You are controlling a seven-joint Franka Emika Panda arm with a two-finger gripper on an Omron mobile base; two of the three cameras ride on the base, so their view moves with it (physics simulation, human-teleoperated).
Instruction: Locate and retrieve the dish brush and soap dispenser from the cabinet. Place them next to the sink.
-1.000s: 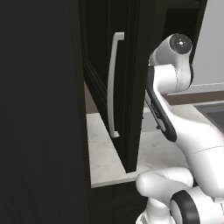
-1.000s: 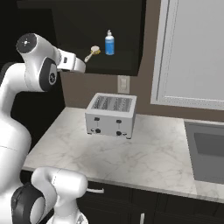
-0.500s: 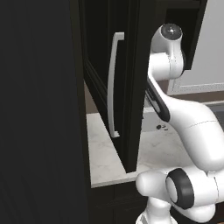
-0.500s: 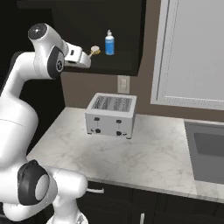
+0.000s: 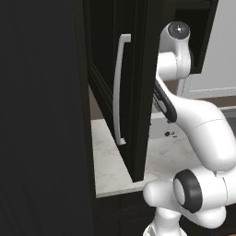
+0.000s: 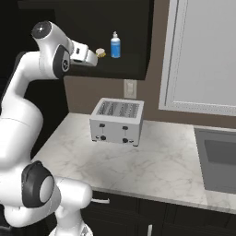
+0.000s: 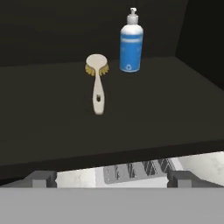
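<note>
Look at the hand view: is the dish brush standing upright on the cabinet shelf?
No, the dish brush lies flat on the dark shelf, apart from the upright soap dispenser.

Toaster (image 6: 117,120) on marble counter (image 6: 152,166) – upright (outlet (image 6: 130,88) behind).

Left base camera peers past the open cabinet (image 5: 138,92) door. Right base camera overlooks the bench (image 6: 152,161); hand camera looks close into the shelf.

soap dispenser (image 7: 131,48): blue, white pump | dish brush (image 7: 97,83): pale tan head, cream handle | cabinet (image 5: 138,83): black, silver-white bar handle | toaster (image 6: 116,121): silver-white | worktop (image 6: 152,170): white-grey marble veining | sink (image 6: 220,159): dark grey
</note>
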